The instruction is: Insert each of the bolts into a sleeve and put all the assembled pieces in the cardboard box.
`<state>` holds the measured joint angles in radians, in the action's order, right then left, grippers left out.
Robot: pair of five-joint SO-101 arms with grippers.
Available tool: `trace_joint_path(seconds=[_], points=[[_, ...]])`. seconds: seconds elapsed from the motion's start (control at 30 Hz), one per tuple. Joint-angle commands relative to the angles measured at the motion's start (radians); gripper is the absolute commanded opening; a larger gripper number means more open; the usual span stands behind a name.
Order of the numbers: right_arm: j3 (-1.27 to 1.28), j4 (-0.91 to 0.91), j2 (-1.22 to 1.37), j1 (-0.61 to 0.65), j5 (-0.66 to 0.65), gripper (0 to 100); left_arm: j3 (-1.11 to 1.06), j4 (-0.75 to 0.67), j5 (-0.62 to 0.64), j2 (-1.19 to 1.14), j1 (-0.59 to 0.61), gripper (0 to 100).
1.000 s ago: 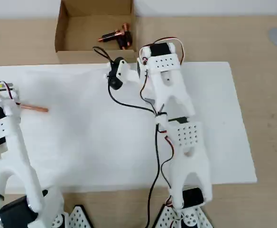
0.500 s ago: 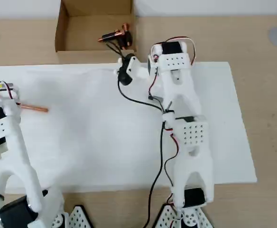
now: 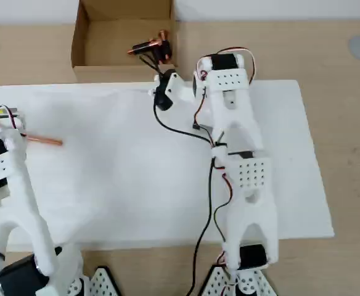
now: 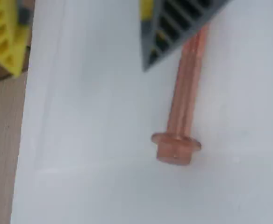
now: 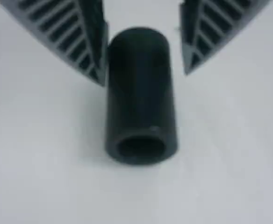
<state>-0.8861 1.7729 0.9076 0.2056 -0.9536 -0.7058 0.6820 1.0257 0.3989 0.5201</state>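
High view, near edge first: two white arms rise from bases at the front of the light wooden table [image 3: 352, 154], over a white rectangular sheet [image 3: 118, 185] that covers most of it. At the sheet's left edge is the left arm [image 3: 13, 185]. Left wrist view: the left gripper [image 4: 80, 65] is spread, its yellow ribbed finger [image 4: 5, 37] well apart from its grey ribbed finger [image 4: 178, 28]. A copper-coloured flanged bolt [image 4: 183, 107] lies flat on the sheet with its shank end tucked under the grey finger and its head away from it; nothing clamps it. In the high view the bolt [image 3: 44, 140] pokes out to the right of that gripper, near the sheet's left side. Farther out, the right arm [image 3: 229, 117] stretches to the sheet's far edge. Right wrist view: the right gripper [image 5: 145, 77] is spread around a short black cylindrical sleeve [image 5: 141, 98] lying on its side on the white surface, open bore toward the camera. One grey ribbed finger [image 5: 80, 42] touches the sleeve's side; the other finger [image 5: 211, 32] stands just off it with a gap. Farthest: an open brown cardboard box [image 3: 76, 43] sits on the table just beyond the sheet's far edge. A small cluster of copper-and-black assembled pieces [image 3: 150, 47] lies in its right corner.
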Motion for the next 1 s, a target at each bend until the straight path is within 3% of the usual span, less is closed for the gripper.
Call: trace_joint_path(seconds=[0.0, 0.33, 0.47, 0.97], points=[[-0.013, 0.003, -0.007, 0.008, 0.008, 12.3, 0.061, -0.008, -0.006, 0.013, -0.003, 19], [-0.019, 0.002, 0.039, 0.042, 0.009, 11.5, 0.063, -0.008, -0.006, 0.013, -0.002, 19], [-0.025, -0.002, 0.042, 0.045, 0.02, 1.2, 0.063, -0.008, -0.006, 0.013, -0.002, 19], [-0.234, 0.014, 0.041, 0.033, 0.109, 1.0, 0.091, -0.002, -0.006, 0.002, -0.003, 19]])
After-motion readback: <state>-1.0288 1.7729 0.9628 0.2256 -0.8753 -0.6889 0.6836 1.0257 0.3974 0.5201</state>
